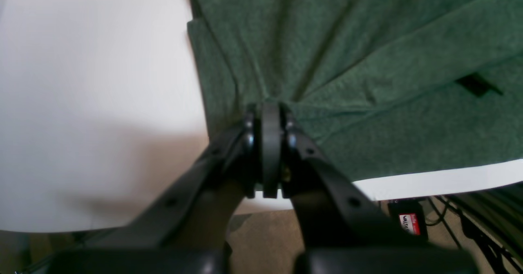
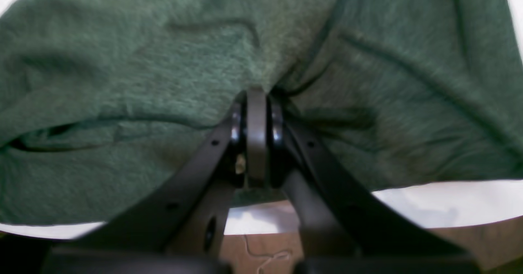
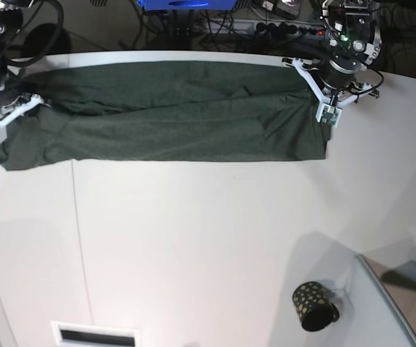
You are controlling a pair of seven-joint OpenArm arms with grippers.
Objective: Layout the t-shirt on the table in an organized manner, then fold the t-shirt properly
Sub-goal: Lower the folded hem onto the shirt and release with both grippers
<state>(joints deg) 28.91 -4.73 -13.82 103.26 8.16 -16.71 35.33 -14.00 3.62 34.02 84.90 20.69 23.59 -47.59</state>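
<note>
Two claws clench the t-shirt [image 3: 165,119]: left gripper [image 3: 318,92] and right gripper [image 3: 22,97] at opposite ends, long axis stretched between them across the table [image 3: 208,246].

A robotics lab, by every sign on show.

Look at the base view: a broad white bench [image 3: 215,231] with a curved far edge and a thin dark seam, and just beyond that far edge a tangle of black cables [image 3: 193,25] running into a power strip [image 3: 280,27], with a blue unit [image 3: 186,4] beside them. Two robot arms sit at the far corners, white brackets and a lit green indicator [image 3: 344,37] on the one at the far right. The left wrist view catches more loose cabling and a small black box with a red label [image 1: 410,221] under the bench edge, over bare brownish floor [image 1: 265,241].
</note>
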